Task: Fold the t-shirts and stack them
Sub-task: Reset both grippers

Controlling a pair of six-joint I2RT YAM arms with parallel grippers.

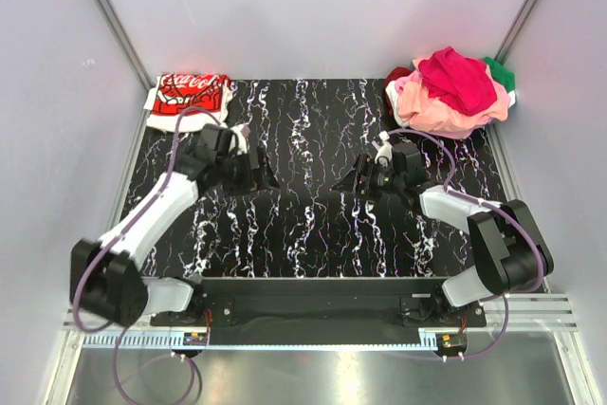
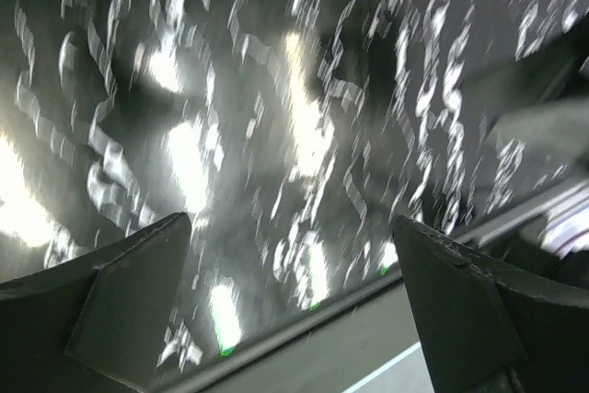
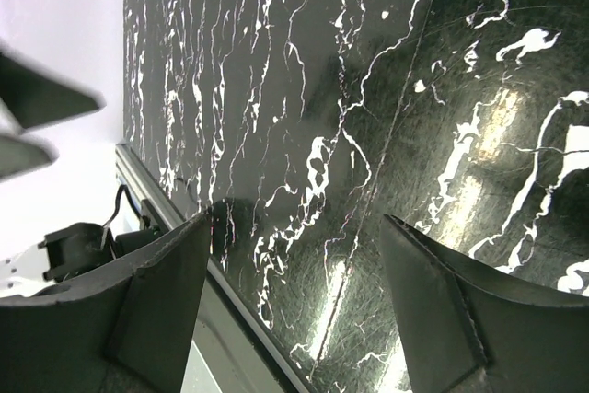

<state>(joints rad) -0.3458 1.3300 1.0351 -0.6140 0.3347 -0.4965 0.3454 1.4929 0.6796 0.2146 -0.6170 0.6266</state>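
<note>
- Black marble-look tabletop (image 1: 313, 234) with white veins, pale walls (image 1: 313, 16) boxing it in on three sides.
- White tee with the red logo (image 1: 190, 94) sits folded flat in the upper left corner of the top view.
- Loose pile of tees (image 1: 450, 92) (pink, magenta, dark red, a bit of green) is heaped in the upper right corner.
- Left gripper (image 1: 254, 173) hangs over the table left of center, jaws spread wide, holding nothing.
- Right gripper (image 1: 360, 177) is right of center, jaws well apart too, also empty-handed.

One t-shirt (image 1: 190, 95) is showing white with red print. The heap (image 1: 448, 92) is glowing pink, magenta, green; the table (image 1: 313, 225) is gleaming black, white-veined.
</note>
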